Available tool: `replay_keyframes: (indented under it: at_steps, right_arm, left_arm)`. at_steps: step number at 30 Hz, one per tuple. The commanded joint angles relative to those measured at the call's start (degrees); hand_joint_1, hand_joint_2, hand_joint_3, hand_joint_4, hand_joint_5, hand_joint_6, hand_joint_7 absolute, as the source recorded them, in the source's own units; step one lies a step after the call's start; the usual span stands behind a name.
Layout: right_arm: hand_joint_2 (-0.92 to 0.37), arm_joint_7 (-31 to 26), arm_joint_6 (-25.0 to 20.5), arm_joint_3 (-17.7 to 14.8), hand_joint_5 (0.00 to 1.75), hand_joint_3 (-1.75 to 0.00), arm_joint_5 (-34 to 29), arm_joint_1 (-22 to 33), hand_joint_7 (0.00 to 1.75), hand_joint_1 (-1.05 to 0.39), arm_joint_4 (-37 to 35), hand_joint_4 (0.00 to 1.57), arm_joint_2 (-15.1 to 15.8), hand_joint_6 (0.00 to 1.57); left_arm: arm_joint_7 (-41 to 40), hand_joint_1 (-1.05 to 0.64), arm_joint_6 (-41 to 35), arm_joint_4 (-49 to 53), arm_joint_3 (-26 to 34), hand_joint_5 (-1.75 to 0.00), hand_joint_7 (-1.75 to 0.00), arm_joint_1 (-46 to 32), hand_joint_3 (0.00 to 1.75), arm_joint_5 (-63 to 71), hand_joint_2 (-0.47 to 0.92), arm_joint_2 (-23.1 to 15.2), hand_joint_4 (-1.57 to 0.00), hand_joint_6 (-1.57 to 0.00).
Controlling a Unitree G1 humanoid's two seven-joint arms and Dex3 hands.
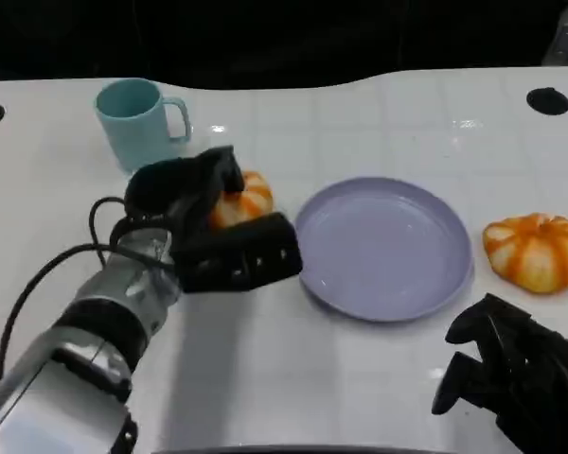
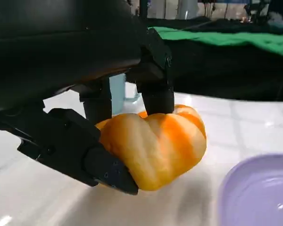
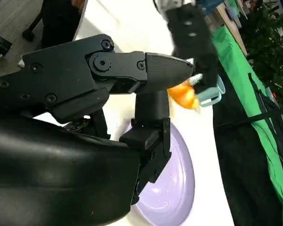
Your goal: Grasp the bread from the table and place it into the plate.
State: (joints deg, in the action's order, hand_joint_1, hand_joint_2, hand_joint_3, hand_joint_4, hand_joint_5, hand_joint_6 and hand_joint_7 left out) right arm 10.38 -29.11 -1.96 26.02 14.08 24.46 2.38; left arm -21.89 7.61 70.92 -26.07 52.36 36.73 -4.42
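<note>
An orange-and-cream striped bread (image 1: pixel 249 199) sits left of the lilac plate (image 1: pixel 388 251), and my left hand (image 1: pixel 208 232) grips it from the side. In the left wrist view the fingers (image 2: pixel 155 87) and thumb clamp the bread (image 2: pixel 155 146) on two sides, just over the white table, with the plate's rim (image 2: pixel 254 188) close by. A second striped bread (image 1: pixel 536 250) lies right of the plate. My right hand (image 1: pixel 521 374) rests near the table's front right, holding nothing, fingers closed. From the right wrist view the held bread (image 3: pixel 183 96) shows beyond the plate (image 3: pixel 177 188).
A teal mug (image 1: pixel 137 121) stands behind my left hand near the table's far left. Black round holes (image 1: pixel 547 100) mark the far corners. A black cable loops along my left forearm (image 1: pixel 104 322).
</note>
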Motion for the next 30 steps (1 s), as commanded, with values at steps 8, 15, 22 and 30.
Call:
replay_keyframes:
  at_steps: [8, 15, 22, 30]
  right_arm:
    - [-0.92, -0.27, -0.18, -0.05, 1.75, -0.46, -0.03, 0.18, 1.6, -0.42, 0.2, 0.65, 0.3, 0.5]
    - [-0.92, 0.05, 0.7, 0.27, 1.75, -0.47, -0.65, 0.13, 1.62, -0.42, -0.1, 0.64, 0.42, 0.49]
    - [-0.92, 0.05, 0.71, 0.33, 1.75, -0.45, -0.45, 0.2, 1.62, -0.43, -0.06, 0.63, 0.2, 0.48]
    - [-0.92, 0.57, 1.56, 0.61, 1.75, -0.47, -0.75, 0.44, 1.61, -0.43, -0.28, 0.63, 0.16, 0.48]
  left_arm:
    - [4.24, -0.22, -2.37, -7.06, 1.11, -1.75, -1.3, 5.07, 0.42, -2.06, 0.83, 2.76, -0.88, -0.63]
    - [2.19, -0.18, 1.06, -7.95, -0.8, -1.75, -1.16, 6.02, 0.55, -0.38, 0.71, 5.2, -0.92, -0.73]
    - [4.7, -0.21, 0.68, -5.59, -2.37, -1.75, -1.14, 7.81, 0.72, -0.08, 0.58, 8.95, -0.92, -0.73]
    - [5.59, -0.24, -0.32, -2.85, -2.9, -1.75, -1.51, 9.07, 0.6, -0.41, 0.68, 11.79, -0.9, -0.61]
